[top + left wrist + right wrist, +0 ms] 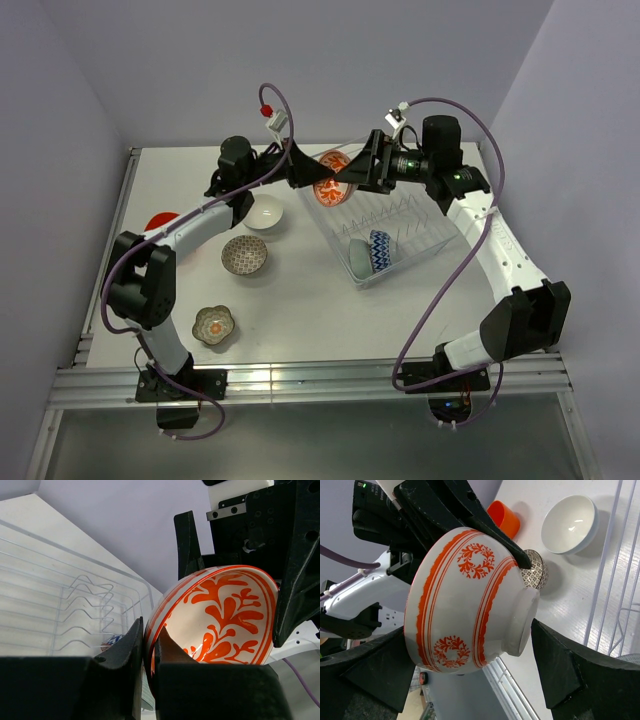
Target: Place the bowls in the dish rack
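My left gripper [318,180] is shut on the rim of the orange-white patterned bowl [330,190], holding it in the air over the far left end of the clear dish rack [405,225]. In the left wrist view the fingers [131,645] pinch the rim and the bowl's inside [225,615] faces the camera. My right gripper [352,172] is open and straddles the same bowl [455,595]. One finger is by the rim and the other [560,670] is just clear of the foot. A pale teal bowl [362,258] and a blue-patterned bowl [380,250] stand in the rack's near end.
On the table left of the rack lie a white bowl [265,213], a grey-patterned bowl [245,255], an olive flower-shaped bowl [213,325] and an orange-red bowl [160,222] half hidden by the left arm. Rack prongs [85,605] stand below the held bowl.
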Tool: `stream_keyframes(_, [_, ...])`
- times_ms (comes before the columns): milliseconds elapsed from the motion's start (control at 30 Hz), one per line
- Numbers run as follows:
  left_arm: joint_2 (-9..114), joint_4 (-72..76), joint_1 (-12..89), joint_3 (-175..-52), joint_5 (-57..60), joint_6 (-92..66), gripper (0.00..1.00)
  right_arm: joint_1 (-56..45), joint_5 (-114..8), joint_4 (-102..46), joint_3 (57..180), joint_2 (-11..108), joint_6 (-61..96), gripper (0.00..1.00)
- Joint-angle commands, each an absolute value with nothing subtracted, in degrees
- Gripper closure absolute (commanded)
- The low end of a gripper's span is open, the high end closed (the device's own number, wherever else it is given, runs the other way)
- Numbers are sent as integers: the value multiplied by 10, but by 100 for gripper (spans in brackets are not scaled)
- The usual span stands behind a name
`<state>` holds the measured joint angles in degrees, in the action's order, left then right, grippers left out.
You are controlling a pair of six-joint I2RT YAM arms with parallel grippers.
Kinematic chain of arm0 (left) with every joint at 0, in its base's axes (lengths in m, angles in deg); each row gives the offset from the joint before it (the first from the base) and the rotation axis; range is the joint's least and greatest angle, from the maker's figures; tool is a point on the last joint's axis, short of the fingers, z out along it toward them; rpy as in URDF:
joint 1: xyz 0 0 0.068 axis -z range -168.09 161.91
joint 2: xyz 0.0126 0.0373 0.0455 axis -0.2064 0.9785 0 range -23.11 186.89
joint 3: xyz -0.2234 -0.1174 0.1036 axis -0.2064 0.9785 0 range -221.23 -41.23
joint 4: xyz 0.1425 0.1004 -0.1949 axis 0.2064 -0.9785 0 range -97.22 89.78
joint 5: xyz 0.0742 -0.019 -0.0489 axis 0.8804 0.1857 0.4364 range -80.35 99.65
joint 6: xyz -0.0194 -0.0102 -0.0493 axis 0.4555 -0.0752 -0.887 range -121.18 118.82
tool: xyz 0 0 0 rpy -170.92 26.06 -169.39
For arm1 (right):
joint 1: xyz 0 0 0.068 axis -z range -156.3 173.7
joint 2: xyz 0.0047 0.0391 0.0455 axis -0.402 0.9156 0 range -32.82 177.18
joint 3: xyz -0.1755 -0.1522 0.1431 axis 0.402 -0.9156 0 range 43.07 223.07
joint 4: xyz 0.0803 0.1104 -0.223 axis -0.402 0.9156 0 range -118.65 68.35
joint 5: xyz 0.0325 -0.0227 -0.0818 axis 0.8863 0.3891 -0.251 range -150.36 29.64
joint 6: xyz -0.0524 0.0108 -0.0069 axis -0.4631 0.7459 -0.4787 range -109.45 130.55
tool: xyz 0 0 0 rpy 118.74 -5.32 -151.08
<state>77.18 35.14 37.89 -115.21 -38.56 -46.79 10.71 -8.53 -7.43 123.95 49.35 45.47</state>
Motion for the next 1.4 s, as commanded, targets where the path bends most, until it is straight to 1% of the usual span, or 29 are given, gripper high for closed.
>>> stream_keyframes(0, [766,404,377,-1159,-399,-480,100,117,-77,-76,1256,473,454,6])
stream_keyframes(433, [777,397,375,-1164,-402,-481,100,125,-66,-83,1243,456,443,9])
stream_keyframes(1100, [781,426,376,-1165,-402,-508,100,125,-54,-69,1244,490,461,10])
stream_keyframes(1200, [781,426,375,-1166,-401,-509,100,125,-58,-66,1245,493,462,14])
stream_keyframes(1367, [778,428,375,-1159,-401,-510,100,125,-55,-73,1245,494,469,27])
